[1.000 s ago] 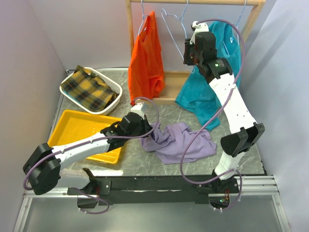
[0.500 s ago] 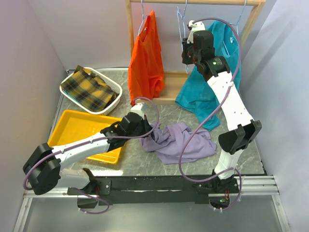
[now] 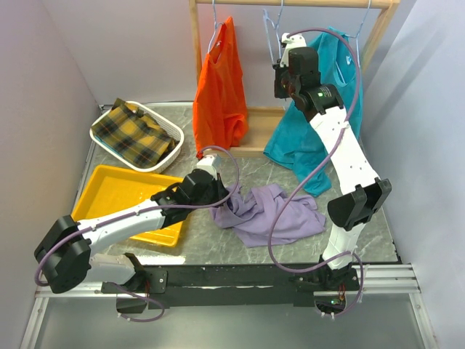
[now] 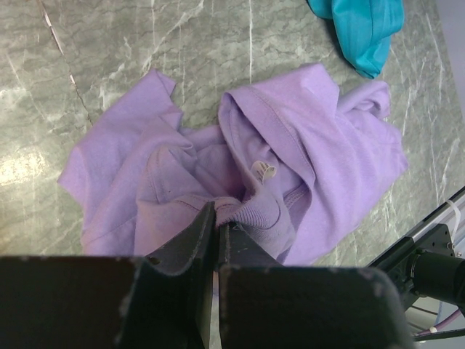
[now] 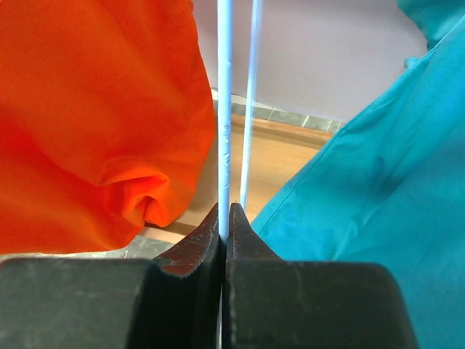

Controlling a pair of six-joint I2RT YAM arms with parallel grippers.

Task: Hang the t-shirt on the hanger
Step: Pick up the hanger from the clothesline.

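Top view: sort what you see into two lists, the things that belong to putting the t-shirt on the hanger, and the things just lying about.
Belong to the job:
lavender t-shirt, pinched by the left gripper
hanger, pinched by the right gripper

Just lying about:
orange garment
teal t-shirt
plaid cloth in the basket
yellow tray
rack

t-shirt [image 3: 282, 218] on table [image 3: 254, 169], hanger [image 5: 224, 109] on rail [image 3: 320, 3] behind it, tray [image 3: 120, 190] left

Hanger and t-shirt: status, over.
Left gripper shut on t-shirt collar, t-shirt crumpled on table. Right gripper shut on hanger wire. Orange garment, teal t-shirt close either side.
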